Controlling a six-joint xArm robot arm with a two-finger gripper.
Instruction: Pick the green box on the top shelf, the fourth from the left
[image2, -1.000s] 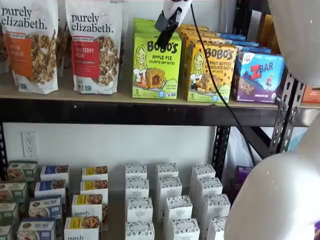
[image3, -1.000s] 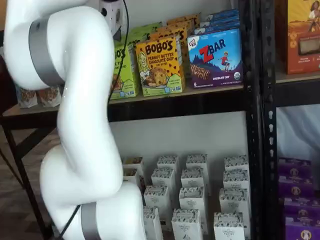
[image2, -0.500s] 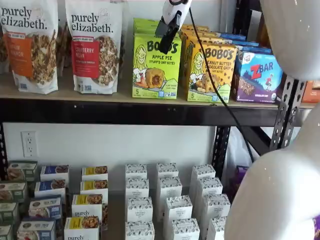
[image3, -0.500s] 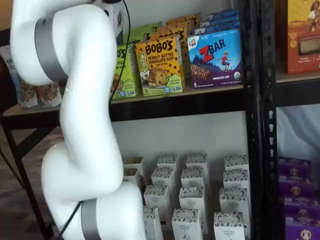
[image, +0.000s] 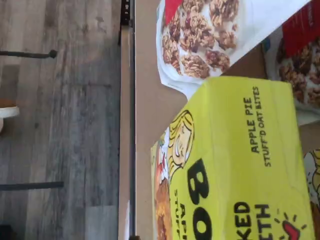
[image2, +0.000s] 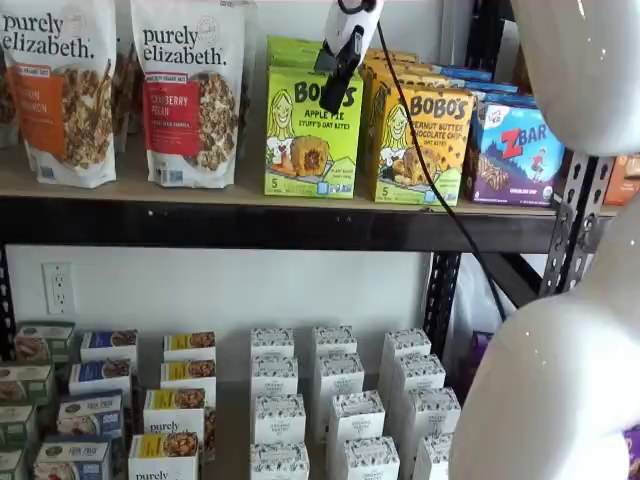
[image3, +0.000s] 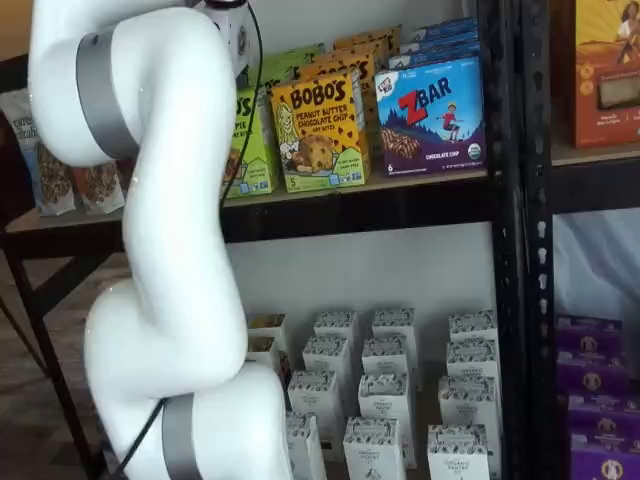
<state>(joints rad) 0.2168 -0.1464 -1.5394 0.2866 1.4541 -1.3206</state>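
Observation:
The green box (image2: 312, 135) reads "Bobo's Apple Pie" and stands at the front of its row on the top shelf (image2: 200, 225). In both shelf views it is upright; my arm partly covers it (image3: 250, 140) in one. My gripper (image2: 335, 85) hangs in front of the box's upper right corner, white body above and a black finger seen side-on. It is open and holds nothing. The wrist view shows the box's lid and front face (image: 235, 165) close up on the tan board (image: 147, 100). No finger appears there.
Two Purely Elizabeth granola bags (image2: 190, 90) stand left of the green box. A yellow-orange Bobo's box (image2: 420, 145) and a blue Zbar box (image2: 520, 155) stand to its right. A black cable (image2: 430, 180) trails from the gripper. White cartons (image2: 330, 400) fill the lower shelf. My white arm (image3: 160, 250) blocks much of one shelf view.
The gripper has dropped a little and edged closer to the green box's top. The arm's white links have shifted slightly. No box has moved.

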